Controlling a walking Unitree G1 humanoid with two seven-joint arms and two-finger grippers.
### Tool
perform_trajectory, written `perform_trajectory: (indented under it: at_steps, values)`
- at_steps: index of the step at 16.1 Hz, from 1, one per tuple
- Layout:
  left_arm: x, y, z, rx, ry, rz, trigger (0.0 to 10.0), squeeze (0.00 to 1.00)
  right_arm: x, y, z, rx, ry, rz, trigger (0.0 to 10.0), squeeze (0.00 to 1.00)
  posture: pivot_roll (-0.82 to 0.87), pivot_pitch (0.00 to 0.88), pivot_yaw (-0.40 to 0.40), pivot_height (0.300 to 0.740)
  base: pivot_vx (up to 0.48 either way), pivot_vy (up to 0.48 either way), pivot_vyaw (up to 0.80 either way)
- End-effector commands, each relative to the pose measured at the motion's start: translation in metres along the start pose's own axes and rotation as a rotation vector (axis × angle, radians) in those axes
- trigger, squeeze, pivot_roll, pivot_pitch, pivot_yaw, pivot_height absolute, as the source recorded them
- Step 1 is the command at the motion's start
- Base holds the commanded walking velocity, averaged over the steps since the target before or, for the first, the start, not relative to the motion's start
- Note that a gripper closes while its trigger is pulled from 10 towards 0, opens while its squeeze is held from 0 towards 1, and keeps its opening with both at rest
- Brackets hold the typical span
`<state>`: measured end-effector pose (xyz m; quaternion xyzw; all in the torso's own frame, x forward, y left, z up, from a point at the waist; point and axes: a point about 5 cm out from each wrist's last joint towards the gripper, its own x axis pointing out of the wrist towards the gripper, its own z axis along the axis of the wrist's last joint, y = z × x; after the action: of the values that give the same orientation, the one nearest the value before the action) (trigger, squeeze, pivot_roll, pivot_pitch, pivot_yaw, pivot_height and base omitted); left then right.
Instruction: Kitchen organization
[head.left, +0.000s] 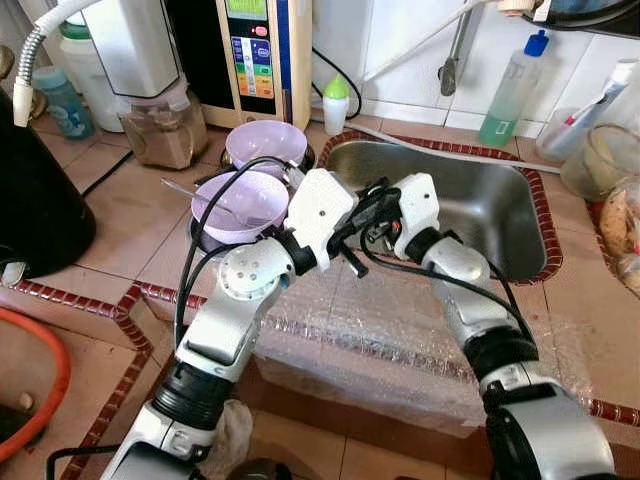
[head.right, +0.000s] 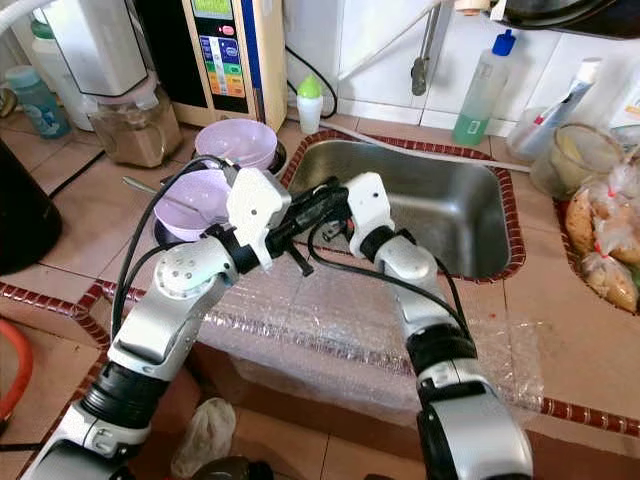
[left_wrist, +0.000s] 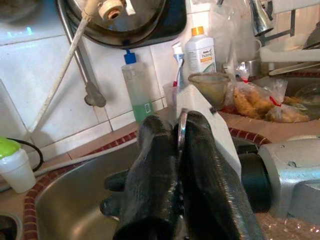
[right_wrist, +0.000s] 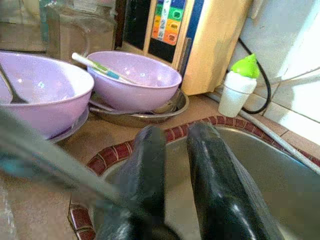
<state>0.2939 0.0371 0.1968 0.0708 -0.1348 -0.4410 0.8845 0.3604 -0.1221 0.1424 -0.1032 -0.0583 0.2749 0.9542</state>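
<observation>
Left gripper (left_wrist: 179, 150): frame centre, over the sink's near-left edge; fingers clenched on a thin metal utensil (left_wrist: 182, 131) (spoon or fork, can't tell).
Right gripper (right_wrist: 175, 170): just beside the left one, fingers a bit apart, nothing btwn them.
Sink (head.left: 490, 215): steel, centre-right.
Bowls: two purple, upper-left of centre; near bowl (head.left: 240, 205) has a utensil in it, far bowl (head.left: 266, 146) behind, on a steel dish.
Soap bottle (head.left: 512, 90): upper right, by the wall.
</observation>
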Motion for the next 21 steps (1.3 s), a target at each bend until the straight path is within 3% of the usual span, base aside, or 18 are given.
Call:
perform_trajectory:
  at_steps: [1,4,8,11,14,15,16,21]
  values:
    - [-0.009,0.004,-0.01,-0.029,0.045,0.015,10.0,1.0,-0.006,-0.031,0.004,0.049,0.0,-0.15,0.0,0.0,0.0,0.022,0.036,0.74,0.0,0.0,0.0]
    - [-0.018,0.0,-0.019,0.023,0.102,-0.025,10.0,1.0,-0.009,-0.039,-0.017,0.129,0.128,-0.25,0.0,0.0,0.01,0.021,0.036,0.74,0.0,0.0,0.0]
    - [-0.039,-0.011,-0.041,0.002,0.244,-0.131,10.0,1.0,-0.012,-0.05,-0.031,0.147,0.258,-0.371,0.0,0.0,0.03,0.024,0.034,0.74,0.0,0.0,0.0]
    - [-0.045,-0.008,-0.047,0.041,0.296,-0.145,10.0,1.0,-0.022,-0.056,-0.044,0.182,0.344,-0.463,0.0,0.0,0.04,0.024,0.035,0.74,0.0,0.0,0.0]
    - [-0.044,-0.005,-0.046,0.048,0.292,-0.128,10.0,1.0,-0.028,-0.052,-0.054,0.216,0.371,-0.477,0.0,0.0,0.04,0.016,0.042,0.74,0.0,0.0,0.0]
    - [-0.044,-0.004,-0.045,0.051,0.292,-0.132,10.0,1.0,-0.028,-0.052,-0.055,0.208,0.378,-0.491,7.9,1.0,0.04,0.014,0.043,0.74,0.0,0.0,0.0]
    - [-0.044,-0.004,-0.045,0.052,0.292,-0.134,10.0,1.0,-0.028,-0.052,-0.055,0.211,0.379,-0.493,10.0,1.0,0.04,0.012,0.045,0.74,0.0,0.0,0.0]
    - [-0.042,0.0,-0.043,0.093,0.281,-0.106,10.0,1.0,-0.026,-0.055,-0.05,0.234,0.328,-0.51,10.0,1.0,0.04,0.006,0.041,0.74,0.0,0.0,0.0]
